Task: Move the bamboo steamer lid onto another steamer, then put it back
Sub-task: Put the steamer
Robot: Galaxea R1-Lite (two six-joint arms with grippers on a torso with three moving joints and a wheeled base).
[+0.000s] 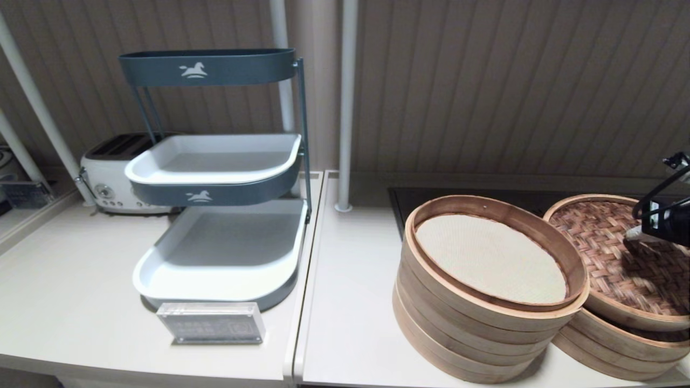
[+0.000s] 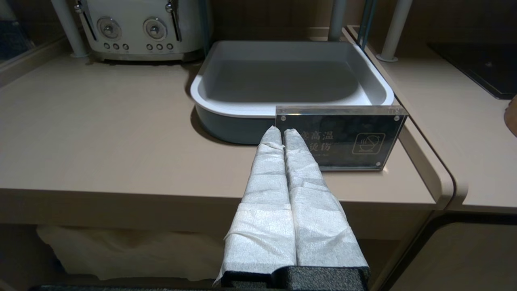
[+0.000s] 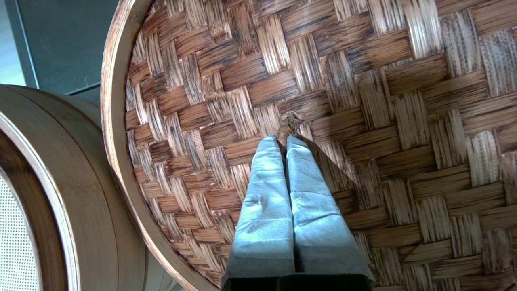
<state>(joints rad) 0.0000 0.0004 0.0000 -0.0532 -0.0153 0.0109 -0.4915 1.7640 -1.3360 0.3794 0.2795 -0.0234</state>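
The bamboo steamer lid [image 1: 604, 253] has a reddish woven top and a pale rim. It hangs slightly tilted over the low two-tier steamer [image 1: 609, 347] at the far right, and a dark gap shows under its near rim. My right gripper [image 1: 632, 235] comes in from the right edge. In the right wrist view this gripper [image 3: 284, 139] is shut on the lid's small loop handle [image 3: 289, 121] at the centre of the weave [image 3: 363, 81]. My left gripper [image 2: 282, 131] is shut on nothing and parked low in front of the left counter, outside the head view.
A taller stack of steamers [image 1: 474, 334] with a cream liner mat [image 1: 490, 258] stands just left of the low steamer, almost touching it. A black cooktop [image 1: 409, 199] lies behind. On the left counter are a tiered tray rack [image 1: 215, 280], a toaster [image 1: 105, 178] and an acrylic sign [image 1: 210, 323].
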